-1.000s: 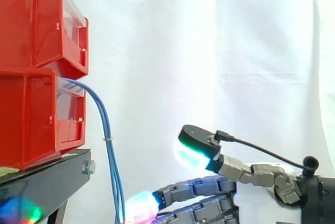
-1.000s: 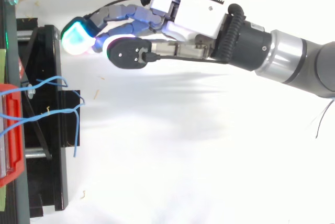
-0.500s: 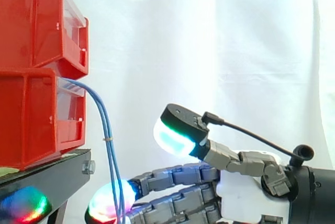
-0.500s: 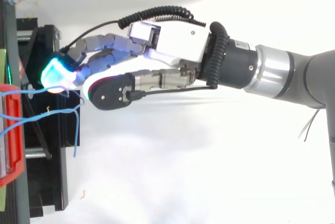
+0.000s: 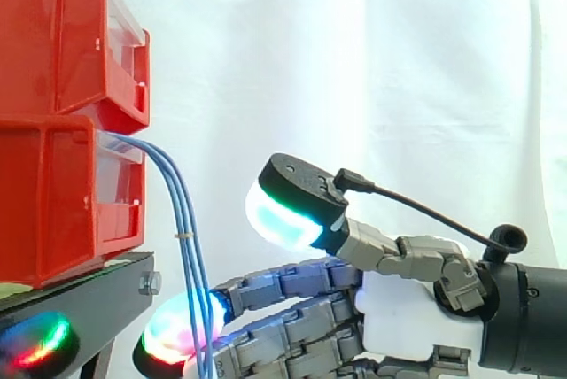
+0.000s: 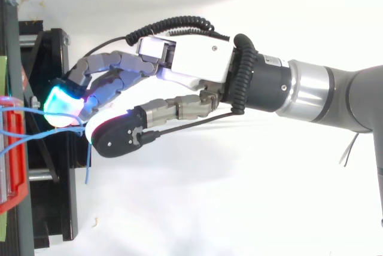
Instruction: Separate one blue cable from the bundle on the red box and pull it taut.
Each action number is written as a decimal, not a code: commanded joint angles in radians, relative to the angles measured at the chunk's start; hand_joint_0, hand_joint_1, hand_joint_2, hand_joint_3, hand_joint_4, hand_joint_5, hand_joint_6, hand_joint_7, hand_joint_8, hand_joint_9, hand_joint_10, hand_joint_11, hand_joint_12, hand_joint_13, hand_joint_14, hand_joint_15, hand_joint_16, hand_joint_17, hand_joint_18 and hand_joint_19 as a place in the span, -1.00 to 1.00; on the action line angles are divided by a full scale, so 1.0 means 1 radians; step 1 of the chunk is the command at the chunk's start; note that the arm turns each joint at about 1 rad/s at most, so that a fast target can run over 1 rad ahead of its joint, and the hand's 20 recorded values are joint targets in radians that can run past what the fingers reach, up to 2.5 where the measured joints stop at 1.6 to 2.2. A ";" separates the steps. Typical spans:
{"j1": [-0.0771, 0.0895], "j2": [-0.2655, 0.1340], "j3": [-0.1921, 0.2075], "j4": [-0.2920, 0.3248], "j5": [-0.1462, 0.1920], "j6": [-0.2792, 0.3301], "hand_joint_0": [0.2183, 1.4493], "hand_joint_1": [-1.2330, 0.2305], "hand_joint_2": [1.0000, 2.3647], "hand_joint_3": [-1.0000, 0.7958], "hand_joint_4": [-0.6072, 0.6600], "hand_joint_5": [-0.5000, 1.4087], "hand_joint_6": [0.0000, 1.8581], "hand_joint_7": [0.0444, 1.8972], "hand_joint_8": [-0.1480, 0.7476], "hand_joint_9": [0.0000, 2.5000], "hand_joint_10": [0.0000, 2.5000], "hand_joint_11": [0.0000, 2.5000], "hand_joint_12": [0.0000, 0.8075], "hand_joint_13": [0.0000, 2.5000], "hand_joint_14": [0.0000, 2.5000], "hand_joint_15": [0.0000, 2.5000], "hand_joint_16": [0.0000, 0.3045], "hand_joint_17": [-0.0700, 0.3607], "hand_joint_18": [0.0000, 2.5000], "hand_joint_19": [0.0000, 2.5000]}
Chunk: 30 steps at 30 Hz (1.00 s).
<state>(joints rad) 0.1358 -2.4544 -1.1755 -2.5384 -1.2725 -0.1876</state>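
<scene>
Blue cables (image 5: 182,211) hang from the lower red bin (image 5: 44,193), past the black stand (image 5: 80,295), crossing the hand's (image 5: 403,304) glowing fingertips (image 5: 170,336). Its fingers reach nearly straight, thumb (image 5: 288,197) raised apart, gripping nothing.

Side camera level, close; top camera overhead; red bins (image 5: 53,202) shared.

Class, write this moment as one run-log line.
phase: pre-grasp | robot hand: open, thumb raised clear | fingertips: at thin blue cables hanging from lower red plastic box | grasp: none yet
</scene>
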 commanded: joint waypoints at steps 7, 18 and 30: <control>0.007 0.000 0.000 0.001 -0.001 0.004 -0.50 -0.17 -1.00 -0.44 0.46 -0.54 -0.46 0.02 -0.10 -0.34 -0.99 -0.79 -0.03 -0.48 -0.99 -0.73 -0.66 -0.14 -0.63 -0.68; 0.012 0.002 0.003 -0.003 -0.001 0.023 -0.43 -0.31 -0.99 -0.36 0.31 -0.52 -0.46 0.25 -0.12 -0.32 -0.99 -0.76 -0.06 -0.46 -0.99 -0.72 -0.68 -0.17 -0.59 -0.66; 0.021 0.028 0.005 -0.023 -0.001 0.036 -0.42 -0.34 -0.99 -0.31 0.26 -0.56 -0.23 -0.10 -0.09 -0.31 -0.99 -0.70 -0.05 -0.44 -0.99 -0.70 -0.68 -0.17 -0.57 -0.65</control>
<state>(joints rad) 0.1527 -2.4357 -1.1706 -2.5542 -1.2732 -0.1524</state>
